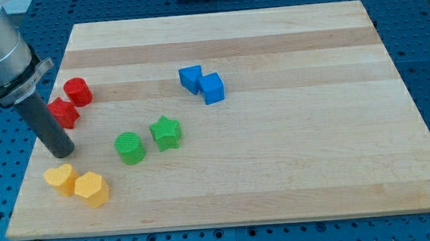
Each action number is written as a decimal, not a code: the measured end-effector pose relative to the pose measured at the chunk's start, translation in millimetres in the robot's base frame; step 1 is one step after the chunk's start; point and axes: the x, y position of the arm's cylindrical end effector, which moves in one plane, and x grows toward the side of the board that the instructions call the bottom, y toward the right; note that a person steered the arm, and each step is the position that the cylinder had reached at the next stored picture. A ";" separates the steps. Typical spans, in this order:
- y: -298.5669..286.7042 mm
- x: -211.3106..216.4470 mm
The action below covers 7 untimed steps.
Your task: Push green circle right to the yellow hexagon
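Observation:
The green circle (130, 148) lies on the wooden board (292, 153) at the lower left. The yellow hexagon (91, 189) lies below and to its left, near the board's bottom edge, apart from it. My tip (61, 153) rests on the board to the left of the green circle, a clear gap away, and just above the yellow heart (60, 179). The tip touches no block.
A green star (166, 132) sits just right of the green circle. A red circle (78, 91) and a red star (63, 112) lie at the upper left, by the rod. Two blue blocks (201, 83) lie together near the top centre.

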 end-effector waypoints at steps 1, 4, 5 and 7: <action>5.5 15.7; -7.1 30.5; -14.9 -13.9; 59.7 -37.9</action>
